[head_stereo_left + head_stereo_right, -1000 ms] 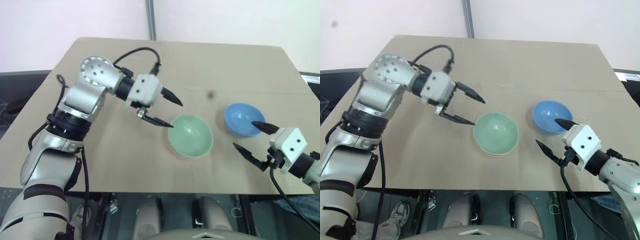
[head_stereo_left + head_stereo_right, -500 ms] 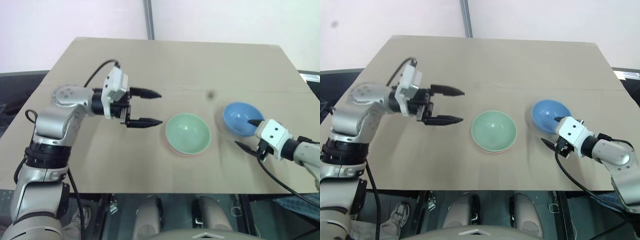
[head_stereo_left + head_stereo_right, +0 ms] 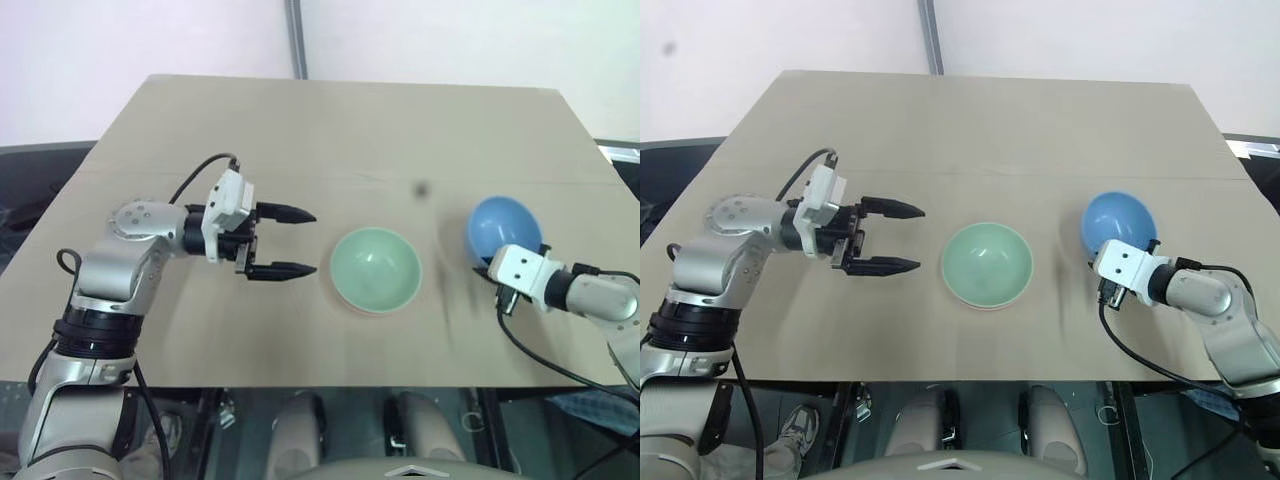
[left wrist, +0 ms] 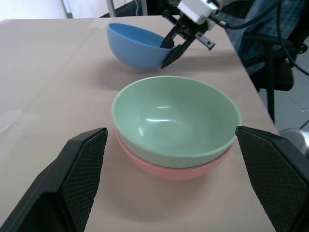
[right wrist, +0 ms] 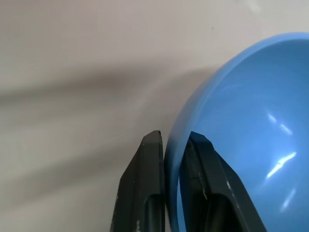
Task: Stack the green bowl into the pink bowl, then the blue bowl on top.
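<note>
Gripping the blue bowl (image 3: 1121, 219) by its rim, the right gripper (image 4: 170, 50) has its jaws clenched on the near wall: one finger lies inside the bowl, the other against its outer side, with the rim sandwiched between them. The bowl sits tipped in that pinch, its far edge appearing raised off the table (image 3: 350, 130) and its mouth leaning toward the gripper. It is empty.

The first step of the task looks done. The green bowl (image 3: 376, 270) is nested inside the pink bowl (image 4: 169, 170), of which only a thin salmon band shows beneath the green rim. The green bowl holds nothing. This pair stands straight ahead of the left gripper (image 3: 290, 241), just beyond its fingertips and not touching them; its jaws are released and spread wide, gripping nothing.

The step in hand is therefore the second one, taking up the blue bowl. The next move likely calls for lifting it clear of the table, carrying it across to the stack, levelling it over the green bowl and lowering it before letting go. With so narrow a hold on one rim, the bowl may swing or slip, so a steady carry seems wise.
</note>
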